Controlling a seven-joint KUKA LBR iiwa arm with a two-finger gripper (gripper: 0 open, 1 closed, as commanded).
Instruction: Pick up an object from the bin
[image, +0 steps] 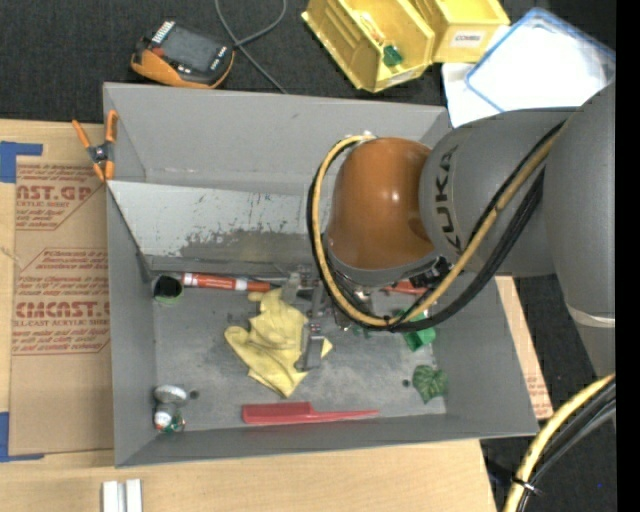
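Evidently the gripper (312, 338) stood low over the floor of the bin (220, 205) near centre, at the 3 o'clock edge of a crumpled yellow cloth (268, 338). The orange wrist cover (375, 205) hid much of it, so it could not be told whether the claw was apart or together, nor whether any cloth sat in it.

Judgement: the cloth was the likely target. It looked soft and bunched, so a grasp would do best on a raised fold rather than a flat hem, coming straight down, closing fully, then lifting vertically. Risk: pinching only a thin layer, which could slip out.

Bin contents, near wall to far wall:
- 6 o'clock: a flat red comb-like strip (310, 413) lay along the near wall, close to the cloth but apart from it.
- 8 o'clock: a small silvery-green item (168, 408), kind unclear.
- 4 o'clock: two small green pieces (430, 382), clear of the cloth.
- 10 o'clock, at the foot of the far wall: an orange-red marker (215, 283), with a separate dark round open cup by its 9 o'clock end.
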